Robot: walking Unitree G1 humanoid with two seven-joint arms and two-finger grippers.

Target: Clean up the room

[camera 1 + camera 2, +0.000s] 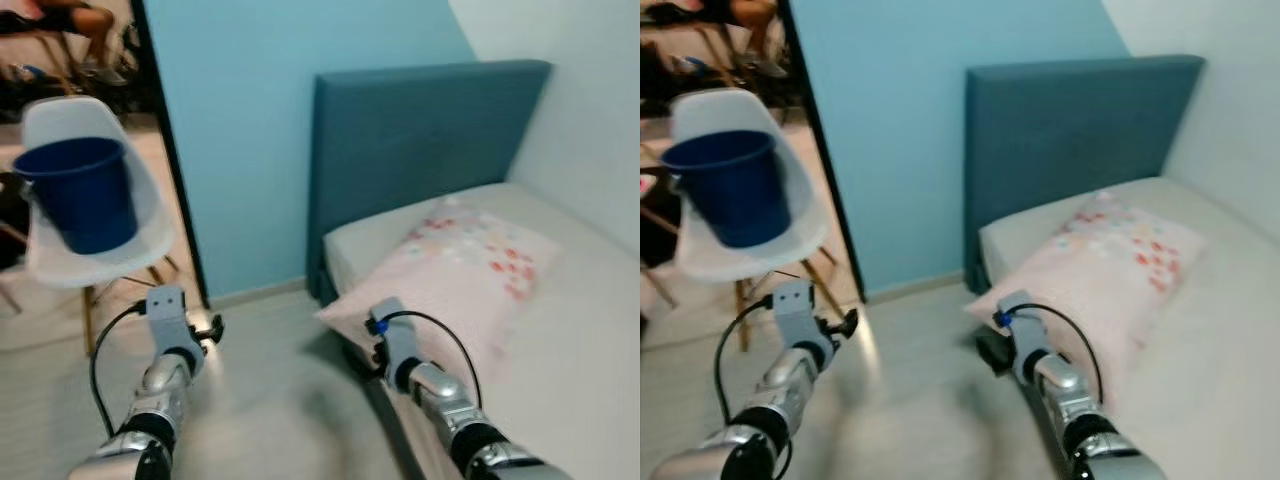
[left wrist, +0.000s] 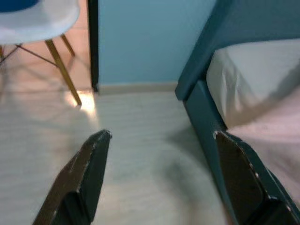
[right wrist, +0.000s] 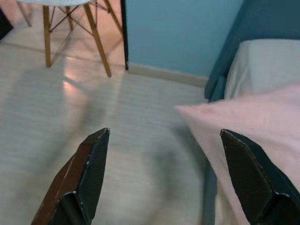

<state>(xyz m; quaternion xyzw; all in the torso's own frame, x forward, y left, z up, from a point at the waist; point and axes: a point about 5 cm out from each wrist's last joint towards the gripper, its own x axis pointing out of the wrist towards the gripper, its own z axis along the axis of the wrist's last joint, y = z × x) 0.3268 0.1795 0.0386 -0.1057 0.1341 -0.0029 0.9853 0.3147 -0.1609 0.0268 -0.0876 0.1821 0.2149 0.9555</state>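
Blurred views, bed point(image 1: 560, 400) cut off at the edge, pink pillow point(image 1: 470, 270) on bed overhanging its side, right claw point(image 3: 164, 178) spread open beside pillow, left claw point(image 2: 159, 178) spread open over floor point(image 2: 140, 140) left of bed, blue bucket point(image 1: 80, 190) on white chair point(image 1: 150, 230) well left of bed

pale blue wall point(image 1: 250, 120), teal headboard point(image 1: 420, 150), light wood floor point(image 1: 270, 400), white chair point(image 1: 95, 235).
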